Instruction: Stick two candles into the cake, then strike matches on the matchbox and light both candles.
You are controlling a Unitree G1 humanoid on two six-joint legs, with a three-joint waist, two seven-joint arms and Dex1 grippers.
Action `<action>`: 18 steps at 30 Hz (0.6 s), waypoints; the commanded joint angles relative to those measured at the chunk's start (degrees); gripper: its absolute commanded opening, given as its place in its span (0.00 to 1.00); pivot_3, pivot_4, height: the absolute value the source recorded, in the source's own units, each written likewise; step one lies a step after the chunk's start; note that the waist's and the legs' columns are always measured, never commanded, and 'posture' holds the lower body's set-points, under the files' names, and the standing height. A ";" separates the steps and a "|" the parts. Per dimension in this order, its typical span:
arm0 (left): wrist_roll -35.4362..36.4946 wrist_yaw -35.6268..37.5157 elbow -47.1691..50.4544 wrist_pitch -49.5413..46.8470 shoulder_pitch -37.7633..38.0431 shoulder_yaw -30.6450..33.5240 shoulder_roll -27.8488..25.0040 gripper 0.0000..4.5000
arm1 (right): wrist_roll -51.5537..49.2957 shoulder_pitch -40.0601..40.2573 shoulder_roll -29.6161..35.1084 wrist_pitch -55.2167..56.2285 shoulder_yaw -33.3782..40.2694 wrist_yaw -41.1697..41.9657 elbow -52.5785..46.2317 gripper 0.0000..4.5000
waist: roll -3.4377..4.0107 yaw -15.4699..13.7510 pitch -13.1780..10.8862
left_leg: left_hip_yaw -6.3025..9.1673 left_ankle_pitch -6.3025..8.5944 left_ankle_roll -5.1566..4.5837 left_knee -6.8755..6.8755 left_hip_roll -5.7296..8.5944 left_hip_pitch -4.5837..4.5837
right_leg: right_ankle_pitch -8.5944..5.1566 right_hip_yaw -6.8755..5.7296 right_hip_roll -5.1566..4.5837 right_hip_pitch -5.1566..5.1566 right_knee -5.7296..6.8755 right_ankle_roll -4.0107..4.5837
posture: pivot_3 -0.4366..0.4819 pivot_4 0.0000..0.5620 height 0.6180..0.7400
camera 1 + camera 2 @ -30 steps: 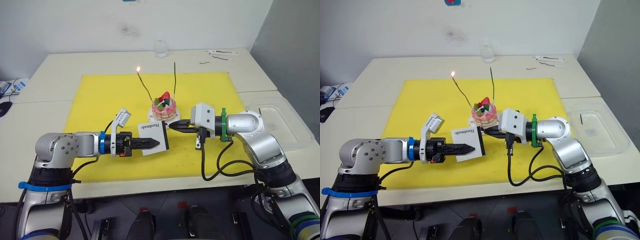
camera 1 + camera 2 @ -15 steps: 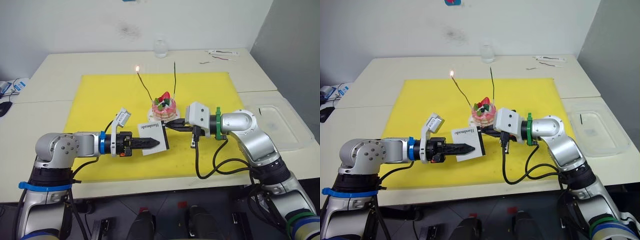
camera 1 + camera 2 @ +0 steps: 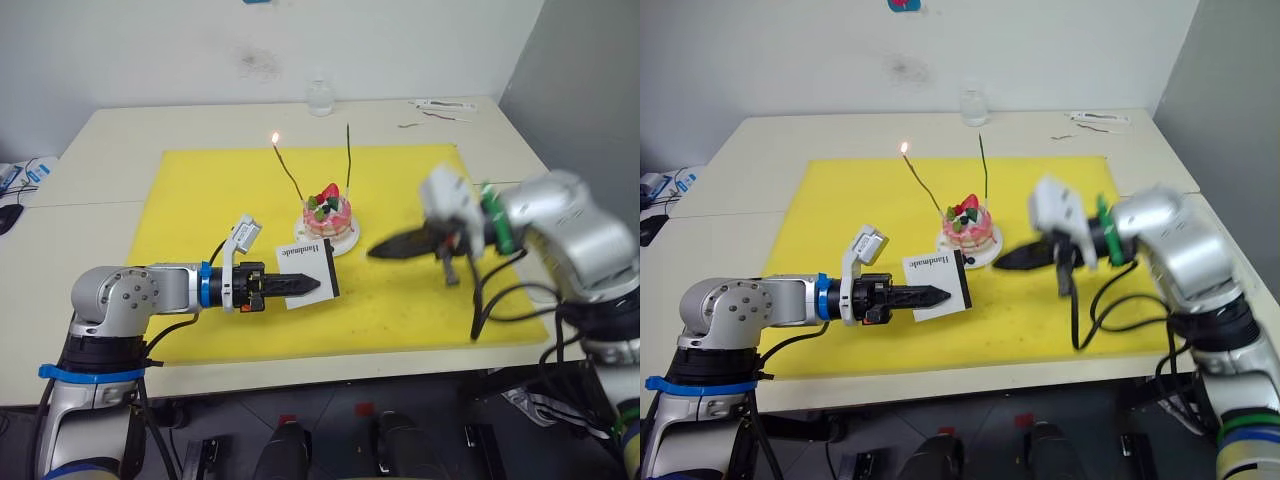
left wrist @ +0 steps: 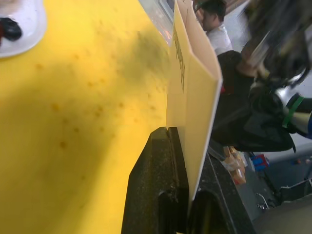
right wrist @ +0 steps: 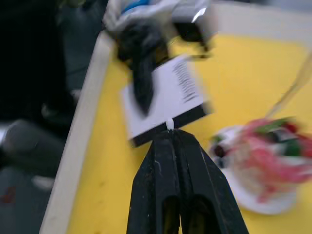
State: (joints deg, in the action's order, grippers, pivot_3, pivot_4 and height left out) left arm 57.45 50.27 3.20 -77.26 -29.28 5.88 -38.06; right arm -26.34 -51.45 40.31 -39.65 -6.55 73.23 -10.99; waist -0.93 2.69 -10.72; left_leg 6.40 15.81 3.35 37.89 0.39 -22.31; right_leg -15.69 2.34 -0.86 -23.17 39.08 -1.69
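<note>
light: bright, even, overhead | shadows: soft, short, under the left gripper (image 3: 312, 284) on the yellow mat (image 3: 200, 200) | blur: right arm (image 3: 560, 215) motion-smeared at 3 o'clock in head views; right wrist view smeared throughout | glare: none

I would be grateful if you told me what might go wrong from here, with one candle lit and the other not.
1. The right gripper is shut on a match showing no flame; the strike may have failed, needing another.
2. The lit candle leans out over the yellow mat; wax could drip.
3. To reach the unlit candle, the right arm passes the cake and might knock it.
</note>
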 commanded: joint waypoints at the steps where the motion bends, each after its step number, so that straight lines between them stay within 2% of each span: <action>1: 0.46 -0.09 1.45 0.63 -0.30 0.95 0.12 0.00 | -0.13 1.60 -1.07 0.35 -0.24 -2.58 -1.11 0.01 | -0.01 -0.07 0.00 | 0.01 0.00 0.00 0.00 0.00 0.00 | 0.01 -0.01 0.00 0.00 0.00 0.01 | 0.48 0.27 1.00; 9: 0.26 -0.45 0.60 0.44 -1.95 0.57 0.88 0.00 | 12.35 6.29 -6.96 16.12 -6.79 -11.92 -0.08 0.01 | -0.01 -0.16 0.00 | -0.11 -0.01 0.02 0.02 0.06 -0.07 | 0.02 0.08 -0.07 -0.06 -0.02 -0.02 | 0.48 0.27 1.00; 18: 0.48 -0.59 0.39 0.01 -2.14 0.80 0.53 0.00 | 15.07 9.66 -9.46 19.68 -9.01 -13.78 -0.23 0.01 | 0.00 -0.31 0.00 | -0.10 -0.12 0.22 0.02 0.05 -0.07 | 0.02 0.08 -0.05 -0.06 -0.01 -0.01 | 0.48 0.27 1.00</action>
State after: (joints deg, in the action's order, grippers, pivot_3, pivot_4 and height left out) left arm 57.39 49.45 2.84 -77.26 -30.38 5.81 -37.24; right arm -11.81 -41.90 31.18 -21.42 -15.36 60.08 -9.93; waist -0.94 2.39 -10.72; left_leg 6.31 15.69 3.56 37.91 0.42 -22.38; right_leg -15.67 2.42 -0.90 -23.24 39.07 -1.70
